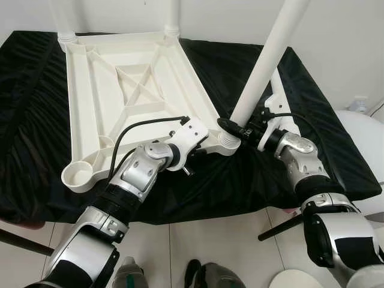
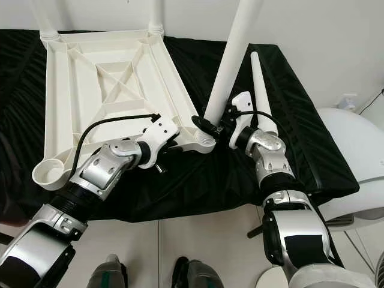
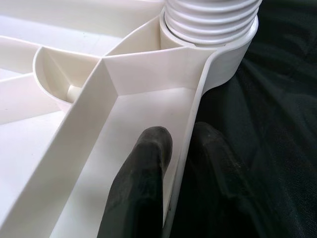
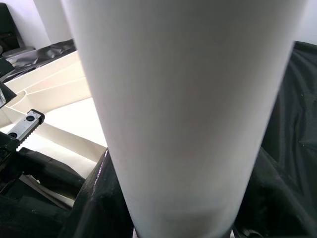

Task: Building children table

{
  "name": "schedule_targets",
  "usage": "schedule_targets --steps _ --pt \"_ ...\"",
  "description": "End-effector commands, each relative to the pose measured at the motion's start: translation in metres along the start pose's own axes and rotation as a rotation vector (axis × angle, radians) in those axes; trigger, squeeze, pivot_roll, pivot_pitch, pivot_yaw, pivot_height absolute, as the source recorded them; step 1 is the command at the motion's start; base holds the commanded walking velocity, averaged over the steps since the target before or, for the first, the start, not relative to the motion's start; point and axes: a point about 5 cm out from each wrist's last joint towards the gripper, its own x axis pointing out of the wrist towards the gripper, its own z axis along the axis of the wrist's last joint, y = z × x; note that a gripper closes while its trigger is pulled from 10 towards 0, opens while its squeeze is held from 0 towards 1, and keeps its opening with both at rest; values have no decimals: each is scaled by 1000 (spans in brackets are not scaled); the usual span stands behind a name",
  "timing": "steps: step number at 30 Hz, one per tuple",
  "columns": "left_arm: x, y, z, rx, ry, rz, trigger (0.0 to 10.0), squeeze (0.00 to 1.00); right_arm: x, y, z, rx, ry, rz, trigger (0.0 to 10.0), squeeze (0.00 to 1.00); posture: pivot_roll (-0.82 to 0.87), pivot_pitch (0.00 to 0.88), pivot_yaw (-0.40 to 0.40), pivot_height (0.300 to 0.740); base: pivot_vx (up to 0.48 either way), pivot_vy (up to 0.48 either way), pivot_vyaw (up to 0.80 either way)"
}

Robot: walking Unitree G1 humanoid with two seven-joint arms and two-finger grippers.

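Note:
A white plastic table top (image 1: pixel 90 78) lies upside down on a black cloth. My left gripper (image 3: pixel 178 148) is shut on its rim beside the near right corner, one finger inside the wall and one outside. A white table leg (image 1: pixel 264 60) stands tilted, its ribbed end (image 3: pixel 213 20) in that corner socket (image 1: pixel 229 141). My right gripper (image 1: pixel 231 127) is shut on the leg just above the socket. In the right wrist view the leg (image 4: pixel 193 114) sits close against the camera. The near left socket (image 1: pixel 78 175) holds nothing.
Two legs (image 1: pixel 173 18) stand in the far corners. Another leg (image 2: pixel 261 90) lies on the cloth behind my right arm. A white rounded object (image 1: pixel 360 132) stands right of the black-covered surface. A black rod (image 1: pixel 279 228) and tiled floor lie below the front edge.

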Motion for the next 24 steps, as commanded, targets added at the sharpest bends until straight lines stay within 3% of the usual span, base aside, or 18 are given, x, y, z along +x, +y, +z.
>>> schedule_targets --steps 1,14,24 --pt "-2 1 9 28 -33 14 10000 0 -9 -6 -5 19 13 -79 10000 0 39 49 -95 740 0 0 0" --pt "-2 0 8 28 -34 13 10000 0 -3 8 -9 41 -42 -153 10000 0 40 36 -97 740 0 0 0" --pt "1 -6 8 28 -38 -2 10000 0 2 24 -8 43 -85 -332 10000 0 39 26 -99 740 0 0 0"
